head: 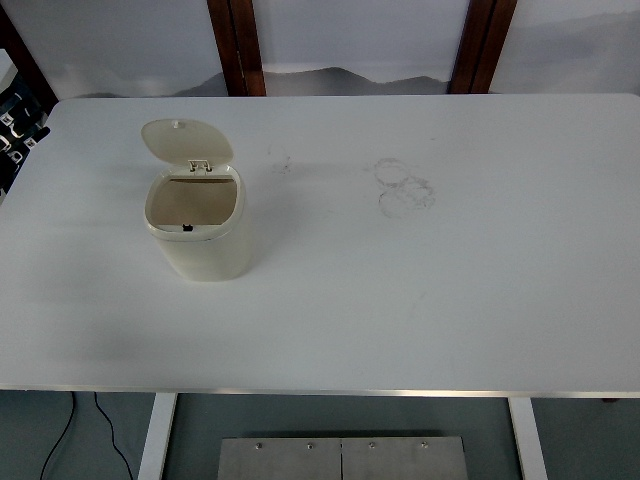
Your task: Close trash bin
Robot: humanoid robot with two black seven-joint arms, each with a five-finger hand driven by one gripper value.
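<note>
Views: one only, the head view
Position: high, on the near side of the worktop [400,330]
Facing: forward and down
Range: far enough to take in almost all of the worktop
Bottom of picture: worktop's near edge
Top of picture: far edge, wall behind

Bright, even, diffuse light from above; no hard glare. The white counter [450,300] is well short of overexposed and reads flat, with a slight bluish cast. The trash bin [200,240] throws a soft faint shadow to its right and toward the far side; its raised lid [187,142] shades the inside rim. Faint ring smudges [405,187] stay legible, so focus is decent mid-frame. No barrel curve shows along the counter's far edge. The robot hand [14,135] at the left edge is dark, cropped and low on detail.
</note>
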